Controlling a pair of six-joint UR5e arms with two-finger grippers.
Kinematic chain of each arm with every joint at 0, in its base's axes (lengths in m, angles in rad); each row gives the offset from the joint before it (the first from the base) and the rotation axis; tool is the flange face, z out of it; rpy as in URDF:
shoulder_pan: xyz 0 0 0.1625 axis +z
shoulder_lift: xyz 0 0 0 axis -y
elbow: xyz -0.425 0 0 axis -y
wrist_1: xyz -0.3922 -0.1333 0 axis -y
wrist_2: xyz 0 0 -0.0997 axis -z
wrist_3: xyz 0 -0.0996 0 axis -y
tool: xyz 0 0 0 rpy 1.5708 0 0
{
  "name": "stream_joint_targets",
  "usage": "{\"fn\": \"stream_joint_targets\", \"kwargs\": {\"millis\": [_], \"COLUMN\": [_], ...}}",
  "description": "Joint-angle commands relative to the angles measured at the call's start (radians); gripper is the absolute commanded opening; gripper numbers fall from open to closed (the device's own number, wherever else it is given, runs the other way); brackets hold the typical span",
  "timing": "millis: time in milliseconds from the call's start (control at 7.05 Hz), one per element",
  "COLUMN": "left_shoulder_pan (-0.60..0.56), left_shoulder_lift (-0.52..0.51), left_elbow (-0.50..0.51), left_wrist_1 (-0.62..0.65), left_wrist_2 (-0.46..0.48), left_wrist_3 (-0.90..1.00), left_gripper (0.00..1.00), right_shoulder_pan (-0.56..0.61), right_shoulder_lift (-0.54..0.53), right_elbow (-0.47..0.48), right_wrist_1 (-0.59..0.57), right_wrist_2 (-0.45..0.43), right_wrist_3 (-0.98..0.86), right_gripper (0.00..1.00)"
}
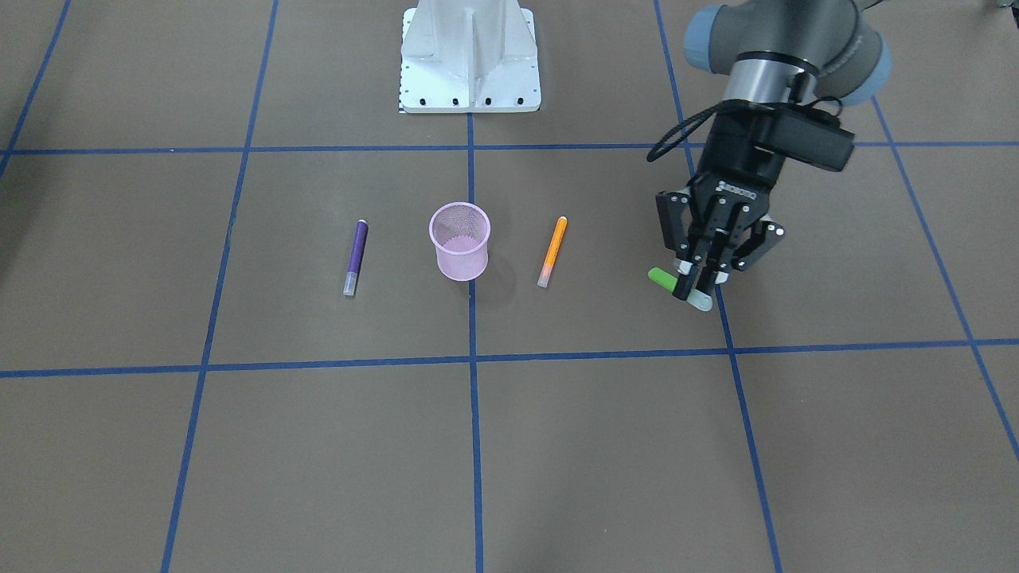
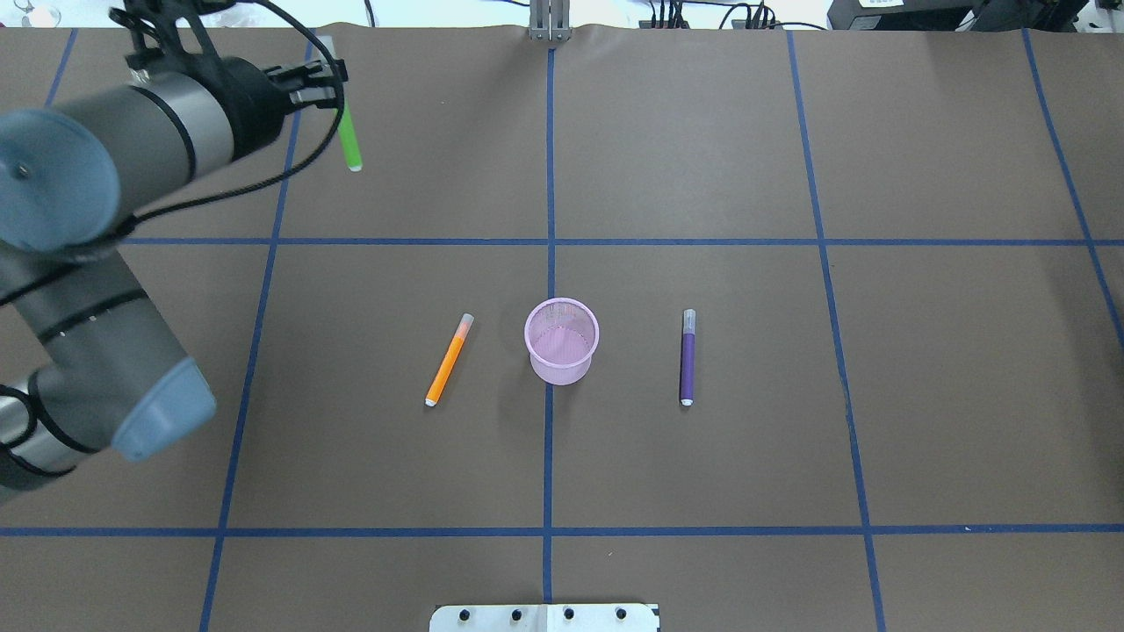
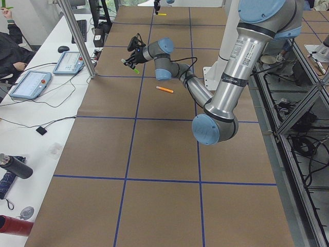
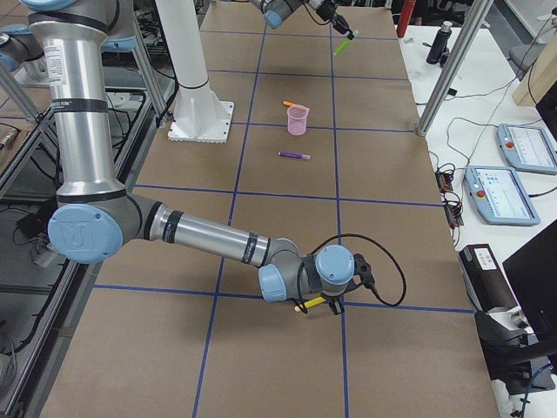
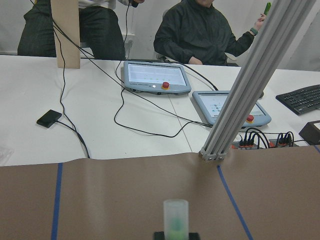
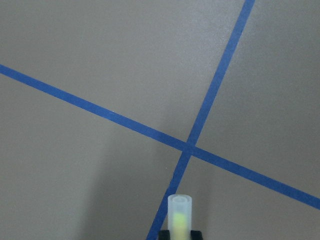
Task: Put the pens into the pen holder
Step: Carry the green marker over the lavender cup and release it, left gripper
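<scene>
The pink mesh pen holder stands upright mid-table and also shows in the overhead view. The orange pen lies on the table beside it on the robot's left. The purple pen lies on the table on its right. My left gripper is shut on the green pen, far to the left of the holder. The green pen's whitish cap sticks out in the left wrist view. My right gripper is far off to the right, shut on a yellowish pen held low over the table.
The white robot base stands behind the holder. Blue tape lines cross the brown table. Past the far edge are an aluminium post, teach pendants, cables and seated people.
</scene>
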Motion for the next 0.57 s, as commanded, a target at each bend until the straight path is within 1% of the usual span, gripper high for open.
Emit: {"fn": "stream_joint_targets", "kwargs": {"millis": [0, 142, 284, 426], "left_shoulder_pan": [0.203, 0.3, 0.331, 0.341], "left_shoulder_lift": [-0.051, -0.1, -0.169, -0.212], "left_elbow": [-0.001, 0.019, 0.054, 0.111], "left_wrist_1": [-0.006, -0.006, -0.003, -0.004], "left_wrist_2": [0.222, 0.312, 0.337, 0.342], "left_wrist_3": [-0.011, -0.039, -0.04, -0.042], "left_gripper": [0.0, 0.0, 0.0, 0.0], "right_shoulder_pan": [0.004, 0.01, 0.018, 0.021], "right_shoulder_lift": [0.007, 0.007, 0.007, 0.01], "right_elbow": [0.013, 0.031, 0.04, 0.056], "right_wrist_1": [-0.002, -0.003, -0.007, -0.035], "right_wrist_2": [0.008, 0.023, 0.023, 0.032], "right_wrist_3": [0.015, 0.042, 0.053, 0.053], "right_gripper": [0.0, 0.0, 0.0, 0.0]}}
